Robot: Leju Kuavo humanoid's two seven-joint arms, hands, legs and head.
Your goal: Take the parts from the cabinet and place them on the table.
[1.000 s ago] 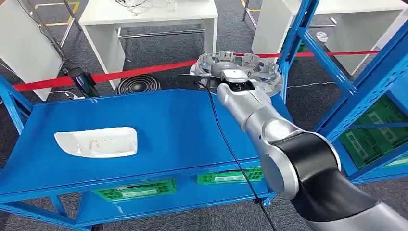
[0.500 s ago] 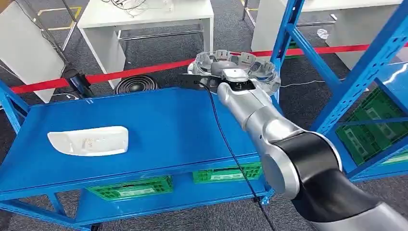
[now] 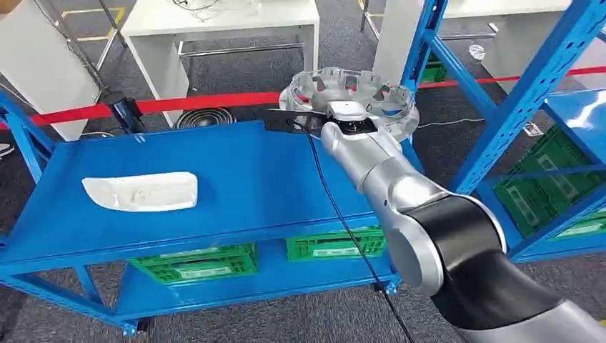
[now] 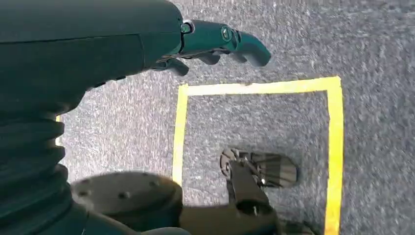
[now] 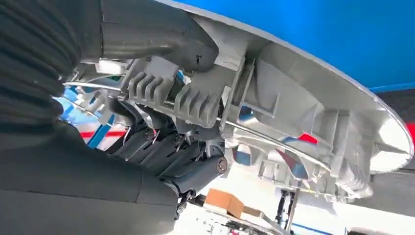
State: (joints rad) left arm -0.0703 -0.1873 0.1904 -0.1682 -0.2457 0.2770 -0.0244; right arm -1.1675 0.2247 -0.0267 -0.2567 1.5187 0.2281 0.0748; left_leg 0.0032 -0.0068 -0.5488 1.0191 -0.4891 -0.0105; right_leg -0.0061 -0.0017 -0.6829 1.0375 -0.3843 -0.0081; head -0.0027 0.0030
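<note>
Round silver part (image 3: 348, 96) sits at 12 o'clock in the head view, hanging just past the far right corner of the blue shelf (image 3: 236, 182), rim overlapping that corner. Right hand (image 5: 171, 142) grips it: thumb over the rim, dark fingers hooked inside through the ribbing, so it is carried by its edge with the arm stretched forward. Probably held out there so it can be carried away from the shelf. Look: dished ring, bright grey, clip tabs and ribs all around the inner wall, red and blue reflections in it; rigid, likely light. White curved part (image 3: 141, 191) still lies on the shelf at 9 o'clock, well apart. Left hand (image 4: 215, 44) hangs over the floor, fingers loosely bent, nothing in them, apart from each other.
</note>
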